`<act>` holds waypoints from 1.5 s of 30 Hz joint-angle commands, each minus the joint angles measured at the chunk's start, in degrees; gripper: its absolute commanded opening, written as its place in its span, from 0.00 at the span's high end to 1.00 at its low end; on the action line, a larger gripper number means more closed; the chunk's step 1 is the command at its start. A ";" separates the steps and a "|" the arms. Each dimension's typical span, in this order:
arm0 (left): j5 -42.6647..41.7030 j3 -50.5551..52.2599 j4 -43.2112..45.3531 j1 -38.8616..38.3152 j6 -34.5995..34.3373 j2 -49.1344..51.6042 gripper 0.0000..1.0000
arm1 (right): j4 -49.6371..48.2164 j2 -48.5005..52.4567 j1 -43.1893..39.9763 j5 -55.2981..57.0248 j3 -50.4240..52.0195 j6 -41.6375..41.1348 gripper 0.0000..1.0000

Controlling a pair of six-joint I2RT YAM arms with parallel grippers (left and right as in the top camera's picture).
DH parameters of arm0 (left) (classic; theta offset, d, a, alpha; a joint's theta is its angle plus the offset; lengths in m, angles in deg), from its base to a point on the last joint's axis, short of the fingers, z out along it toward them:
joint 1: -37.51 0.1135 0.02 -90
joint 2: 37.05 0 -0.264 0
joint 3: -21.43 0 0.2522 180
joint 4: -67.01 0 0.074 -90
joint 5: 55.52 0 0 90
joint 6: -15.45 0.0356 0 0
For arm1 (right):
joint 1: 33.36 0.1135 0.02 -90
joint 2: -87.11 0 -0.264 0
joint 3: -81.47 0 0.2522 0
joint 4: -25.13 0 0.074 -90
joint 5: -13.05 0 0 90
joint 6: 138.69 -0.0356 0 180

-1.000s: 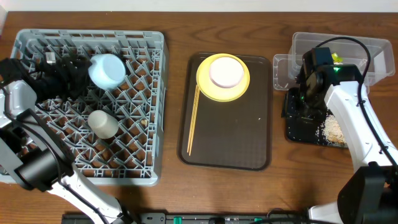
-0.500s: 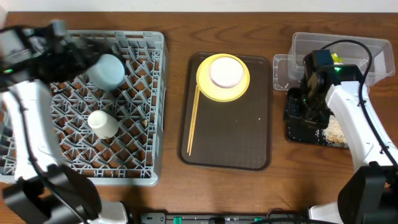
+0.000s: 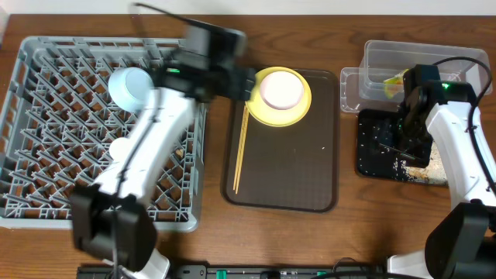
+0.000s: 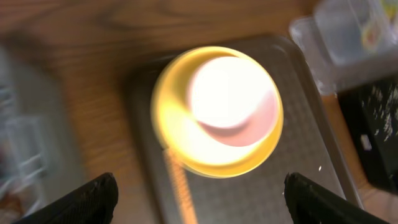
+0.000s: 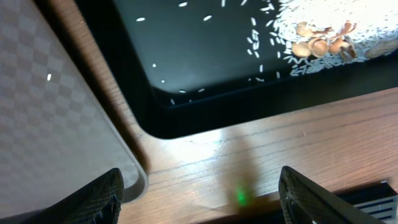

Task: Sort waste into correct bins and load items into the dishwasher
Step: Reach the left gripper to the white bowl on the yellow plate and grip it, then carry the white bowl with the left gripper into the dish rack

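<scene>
The grey rack point(image 3: 31, 124) holds the light blue bowl point(image 3: 130, 87) and the small white cup point(image 3: 120, 147). The white bowl point(image 3: 281, 89) sits on the yellow plate point(image 3: 263, 115), with the chopsticks point(image 3: 241, 151) beside it. My left gripper point(image 3: 246, 84) is open and empty just left of the plate. In the left wrist view my left gripper point(image 4: 199, 205) is in front of the plate point(image 4: 168, 124), bowl point(image 4: 230, 93) and chopsticks point(image 4: 180, 186). My right gripper point(image 3: 399, 139) is open over the black tray point(image 3: 372, 155), which holds rice point(image 3: 434, 167). The wrapper point(image 3: 397, 80) lies in the clear tub point(image 3: 387, 54).
A brown serving tray point(image 3: 287, 174) carries the plate and chopsticks. In the right wrist view my right gripper point(image 5: 199, 199) hangs over bare wood between the serving tray's corner point(image 5: 56, 112) and the black tray point(image 5: 205, 68), with rice and shell bits point(image 5: 323, 31).
My left arm has swung from the rack's left side across to the yellow plate. My right gripper has shifted slightly right over the black tray, uncovering the wrapper in the tub.
</scene>
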 commanded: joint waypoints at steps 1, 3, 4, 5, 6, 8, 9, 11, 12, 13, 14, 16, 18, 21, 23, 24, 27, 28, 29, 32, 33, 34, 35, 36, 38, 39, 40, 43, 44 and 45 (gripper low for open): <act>5.90 -0.31 2.56 -5.22 3.06 4.09 0.12 | 0.09 -1.36 -0.59 0.63 -0.55 0.11 0.22; 6.78 -0.31 4.96 -7.78 3.04 6.60 0.12 | 0.13 -1.36 -0.59 0.63 -0.55 0.11 0.22; 6.75 -0.31 6.05 -8.81 3.23 7.85 0.12 | 0.17 -1.36 -0.59 0.63 -0.55 0.11 0.22; 6.78 -0.31 7.08 -9.73 3.30 9.07 0.12 | 0.20 -1.36 -0.59 0.63 -0.55 0.11 0.22; 6.78 -0.31 8.04 -10.58 3.61 10.32 0.12 | 0.22 -1.36 -0.59 0.63 -0.55 0.11 0.22; 6.75 -0.31 9.57 -11.96 5.03 12.68 0.12 | 0.22 -1.36 -0.59 0.63 -0.55 0.55 0.22; 6.75 -0.31 10.21 -12.50 5.73 13.81 0.13 | 0.22 -1.36 -0.59 0.63 -0.55 0.57 0.22; 6.78 -0.31 11.19 -13.22 6.64 16.02 0.14 | 0.24 -1.36 -0.59 0.63 -0.55 0.55 0.22; 6.78 -0.31 11.43 -13.42 6.88 16.96 0.16 | 0.22 -1.36 -0.59 0.63 -0.55 0.55 0.22; 6.78 -0.31 11.50 -13.53 6.88 17.84 0.18 | 0.22 -1.36 -0.59 0.63 -0.55 0.55 0.22; 6.78 -0.31 11.45 -13.53 6.86 18.60 0.21 | 0.22 -1.36 -0.59 0.63 -0.55 0.55 0.22; 6.78 -0.31 11.17 -13.53 6.86 19.89 0.30 | 0.22 -1.36 -0.59 0.63 -0.55 0.55 0.22; 6.78 -0.31 10.78 -13.46 6.86 20.33 0.40 | 0.22 -1.36 -0.59 0.63 -0.55 0.55 0.22; 6.78 -0.31 10.82 -13.46 6.86 20.31 0.60 | 0.20 -1.36 -0.59 0.63 -0.55 0.55 0.22; 6.78 -0.37 10.71 -13.46 6.86 20.17 0.75 | 0.20 -1.36 -0.59 0.63 -0.55 0.55 0.23; 6.78 -0.37 10.49 -13.46 6.84 20.09 0.80 | 0.20 -1.36 -0.59 0.63 -0.55 0.55 0.22; 6.80 -0.37 9.90 -13.46 6.86 20.09 0.89 | 0.22 -1.36 -0.59 0.63 -0.55 0.63 0.22; 6.78 -0.37 9.73 -13.46 6.86 20.09 0.90 | 0.22 -1.36 -0.59 0.63 -0.55 0.76 0.23; 6.80 -0.37 9.68 -13.46 6.86 20.09 0.91 | 0.24 -1.36 -0.59 0.63 -0.55 0.76 0.23; 6.78 -0.37 9.68 -13.46 6.84 20.09 0.94 | 0.26 -1.36 -0.59 0.63 -0.55 0.76 0.23; 6.78 -0.37 9.64 -13.46 6.84 20.09 0.94 | 0.26 -1.36 -0.59 0.63 -0.55 0.76 0.23; 6.78 -0.37 9.55 -13.46 6.84 20.09 0.94 | 0.26 -1.36 -0.59 0.63 -0.55 0.76 0.23; 6.78 -0.37 9.46 -13.46 6.84 19.98 0.94 | 0.28 -1.36 -0.59 0.63 -0.55 0.76 0.23; 6.78 -0.42 9.25 -13.46 6.84 19.76 0.95 | 0.31 -1.36 -0.59 0.63 -0.55 0.79 0.23; 6.78 -0.42 9.05 -13.46 6.84 18.64 0.94 | 0.28 -1.36 -0.59 0.63 -0.55 0.98 0.23; 6.78 -0.42 9.03 -13.46 6.84 17.86 0.94 | 0.28 -1.36 -0.59 0.63 -0.55 0.98 0.23; 6.78 -0.42 9.03 -13.46 6.86 16.87 0.94 | 0.28 -1.36 -0.59 0.63 -0.55 0.98 0.23; 6.75 -0.52 9.09 -13.18 6.86 13.09 0.94 | 0.26 -1.36 -0.59 0.61 -0.55 0.98 0.23; 6.73 -0.52 9.07 -13.03 6.84 11.72 0.94 | 0.26 -1.36 -0.59 0.61 -0.55 0.98 0.23; 6.73 -0.52 9.03 -12.79 6.84 10.25 0.94 | 0.26 -1.36 -0.59 0.63 -0.55 0.98 0.23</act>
